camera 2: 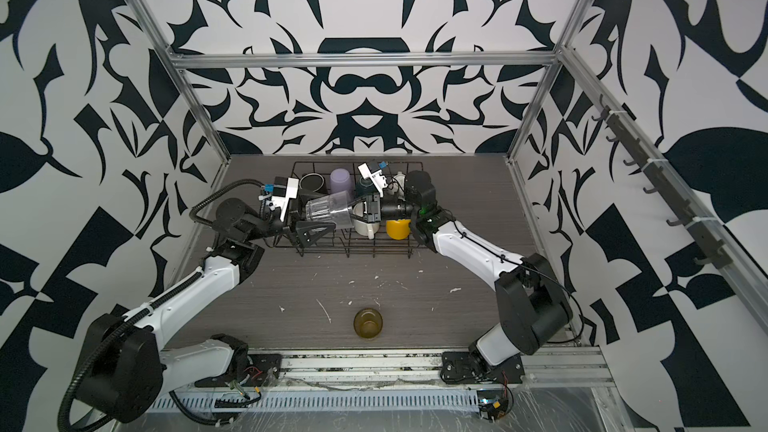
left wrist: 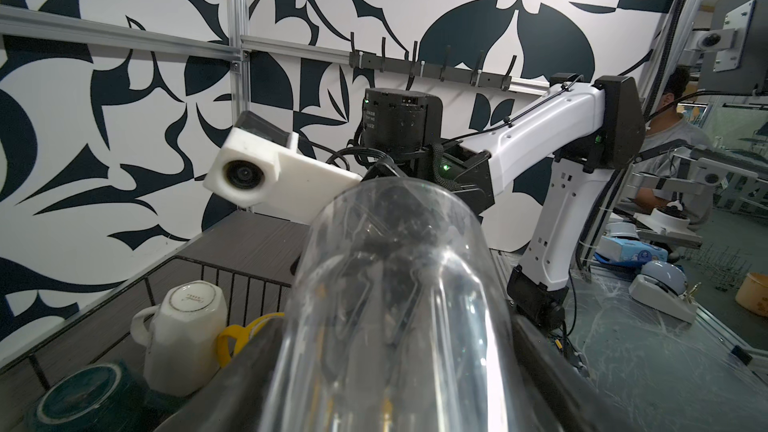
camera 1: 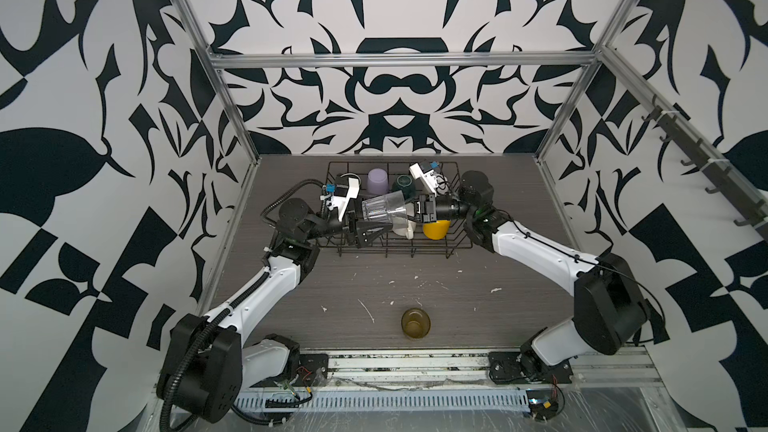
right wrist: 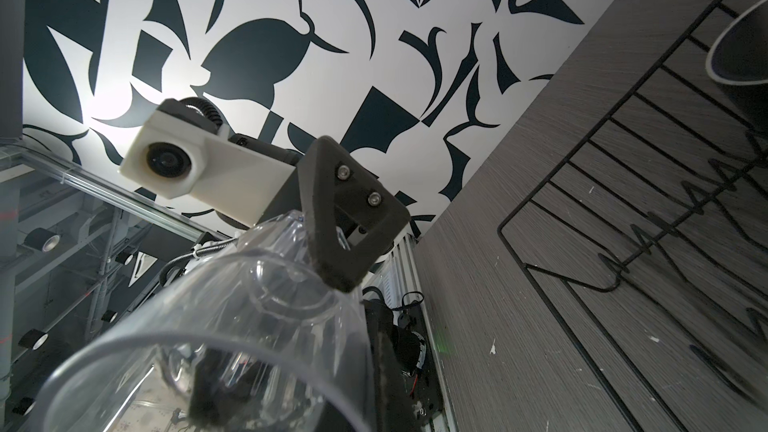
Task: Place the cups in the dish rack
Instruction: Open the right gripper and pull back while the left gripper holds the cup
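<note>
Grey wood-grain desk (camera 1: 374, 284), white-flecked, between black-and-white patterned walls (camera 1: 395, 97); right claw (camera 1: 401, 213) pinches clear glass (camera 1: 376, 211) at rim, left claw (camera 1: 365, 218) straddles its base, spread.

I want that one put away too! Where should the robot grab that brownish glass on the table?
Probably by its rim, coming straight down from above: the brownish glass stands upright on the table with its mouth open upward, so one finger can slip inside and one stay outside. Nothing crowds it.

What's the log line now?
clear glass over dish rack; right pincer shut on rim; left pincer straddles base; amber glass on table
</note>
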You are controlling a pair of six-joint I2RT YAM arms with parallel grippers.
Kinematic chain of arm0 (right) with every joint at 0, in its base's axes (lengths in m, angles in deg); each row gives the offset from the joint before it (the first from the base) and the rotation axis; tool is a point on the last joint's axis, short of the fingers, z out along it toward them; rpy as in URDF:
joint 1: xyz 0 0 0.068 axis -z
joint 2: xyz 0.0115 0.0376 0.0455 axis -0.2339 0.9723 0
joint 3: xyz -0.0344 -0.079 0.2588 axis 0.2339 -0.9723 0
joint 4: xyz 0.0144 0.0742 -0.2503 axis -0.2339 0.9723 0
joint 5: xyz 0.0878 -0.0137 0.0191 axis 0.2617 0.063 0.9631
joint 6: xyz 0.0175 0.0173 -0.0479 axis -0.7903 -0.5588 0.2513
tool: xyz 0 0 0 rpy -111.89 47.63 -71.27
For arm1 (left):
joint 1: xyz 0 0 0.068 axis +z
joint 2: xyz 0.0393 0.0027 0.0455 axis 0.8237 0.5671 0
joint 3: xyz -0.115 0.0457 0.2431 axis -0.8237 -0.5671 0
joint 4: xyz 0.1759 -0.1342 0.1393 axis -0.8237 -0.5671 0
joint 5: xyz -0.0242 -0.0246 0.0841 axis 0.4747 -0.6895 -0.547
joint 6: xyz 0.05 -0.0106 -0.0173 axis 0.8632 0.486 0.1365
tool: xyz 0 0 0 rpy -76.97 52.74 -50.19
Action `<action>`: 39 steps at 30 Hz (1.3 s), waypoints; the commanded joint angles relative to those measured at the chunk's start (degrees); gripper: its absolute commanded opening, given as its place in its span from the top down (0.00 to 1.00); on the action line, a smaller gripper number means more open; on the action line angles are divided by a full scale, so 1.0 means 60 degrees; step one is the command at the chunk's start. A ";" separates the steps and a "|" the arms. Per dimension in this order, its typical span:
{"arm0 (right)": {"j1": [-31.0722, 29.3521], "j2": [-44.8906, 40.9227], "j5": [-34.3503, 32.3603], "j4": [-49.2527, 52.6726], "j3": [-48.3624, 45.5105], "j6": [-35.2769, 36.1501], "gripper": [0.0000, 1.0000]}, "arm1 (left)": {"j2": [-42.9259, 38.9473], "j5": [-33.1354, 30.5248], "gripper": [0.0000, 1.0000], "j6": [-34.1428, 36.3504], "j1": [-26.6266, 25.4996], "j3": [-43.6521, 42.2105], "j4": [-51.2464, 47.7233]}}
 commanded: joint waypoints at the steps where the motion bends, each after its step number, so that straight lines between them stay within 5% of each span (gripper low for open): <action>1: -0.0088 -0.0119 -0.0171 -0.0983 0.0455 -0.0128 1.00 | 0.0023 0.0627 0.48 -0.0226 -0.0112 0.0329 -0.0113; 4: -0.0088 -0.0106 -0.0212 -0.0978 0.0497 -0.0162 0.96 | -0.0103 0.0273 0.81 -0.0180 -0.0115 0.0248 -0.0152; 9: -0.0077 -0.0078 -0.0248 -0.0962 0.0512 -0.0172 0.85 | -0.0507 -0.0265 1.00 0.0166 -0.0119 0.0132 -0.0255; 16: 0.0036 -0.0195 -0.0336 -0.0513 0.0527 0.0181 0.57 | -0.1301 -0.0833 1.00 0.1350 -0.0117 0.0368 -0.1926; 24: 0.0610 -0.0667 -0.1093 0.1306 0.0366 0.1195 0.46 | -0.1749 -0.1747 1.00 0.2125 -0.0117 0.0552 -0.3389; 31: 0.0674 -0.1849 -0.4257 0.5733 0.0798 0.4183 0.42 | -0.1904 -0.3332 1.00 0.2859 -0.0109 0.1018 -0.5458; 39: 0.0685 -0.2960 -0.6735 0.6522 0.0293 0.4973 0.33 | -0.1529 -0.5197 1.00 0.3032 -0.0111 0.1778 -0.7267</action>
